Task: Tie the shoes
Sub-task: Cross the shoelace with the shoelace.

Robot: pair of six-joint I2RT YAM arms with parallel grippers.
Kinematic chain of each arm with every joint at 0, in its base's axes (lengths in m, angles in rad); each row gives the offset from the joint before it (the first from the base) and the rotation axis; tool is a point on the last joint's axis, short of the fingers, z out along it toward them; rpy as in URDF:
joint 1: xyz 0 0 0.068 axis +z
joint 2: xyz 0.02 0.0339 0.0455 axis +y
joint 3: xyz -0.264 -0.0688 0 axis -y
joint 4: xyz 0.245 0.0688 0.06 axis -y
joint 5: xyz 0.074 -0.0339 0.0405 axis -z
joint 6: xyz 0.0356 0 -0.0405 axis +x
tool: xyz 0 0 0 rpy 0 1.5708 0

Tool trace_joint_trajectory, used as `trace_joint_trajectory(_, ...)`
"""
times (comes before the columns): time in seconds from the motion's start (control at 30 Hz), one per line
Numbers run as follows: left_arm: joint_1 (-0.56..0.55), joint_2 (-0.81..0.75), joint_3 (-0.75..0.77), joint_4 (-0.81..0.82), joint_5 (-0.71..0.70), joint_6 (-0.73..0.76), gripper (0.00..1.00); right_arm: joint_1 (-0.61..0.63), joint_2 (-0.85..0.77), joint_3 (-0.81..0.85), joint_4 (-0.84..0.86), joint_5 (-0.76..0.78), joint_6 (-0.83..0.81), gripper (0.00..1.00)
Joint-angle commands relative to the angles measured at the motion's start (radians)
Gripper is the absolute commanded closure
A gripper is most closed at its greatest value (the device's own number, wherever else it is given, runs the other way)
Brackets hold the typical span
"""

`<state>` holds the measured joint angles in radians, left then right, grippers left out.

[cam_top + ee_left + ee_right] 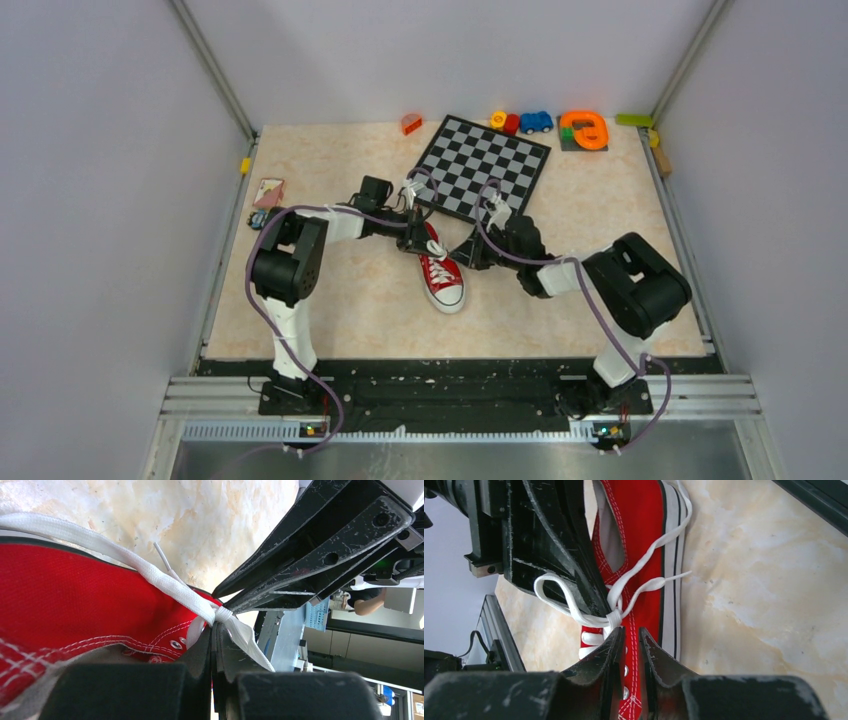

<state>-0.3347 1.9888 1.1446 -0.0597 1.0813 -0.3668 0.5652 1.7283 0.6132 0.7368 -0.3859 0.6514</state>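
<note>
Your left gripper (216, 630) has its fingers pressed together on the white lace (170, 582), pinching it right beside the knot (223, 614). A flat end of lace trails out past the fingers. Your right gripper (630, 634) shows its fingers drawn nearly together with a thin gap between them, tips against the same knot. You cannot tell from either wrist view whether lace is caught in that gap. A loop (555, 591) of lace stands out to one side of the knot, lying across the left gripper's black finger. The two grippers meet tip to tip over the red shoe (442, 272). The shoe rests on the table (350, 310) between both arms, white toe toward their bases, close to the near edge of the chessboard (485, 165).
</note>
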Motion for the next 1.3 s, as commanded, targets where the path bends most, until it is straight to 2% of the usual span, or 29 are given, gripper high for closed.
trace_joint_trajectory(0.0, 0.008, -0.020, 0.027, 0.000, 0.002, 0.022, 1.00, 0.024, 0.018, 0.057, 0.054, 0.001, -0.005, 0.82)
trace_joint_trajectory(0.57, 0.008, -0.010, 0.032, 0.011, 0.003, 0.012, 1.00, 0.053, 0.042, 0.070, 0.131, -0.042, 0.027, 0.81)
trace_joint_trajectory(1.27, 0.007, 0.010, 0.011, 0.052, 0.054, -0.020, 1.00, 0.050, 0.067, 0.121, 0.125, -0.045, 0.014, 0.76)
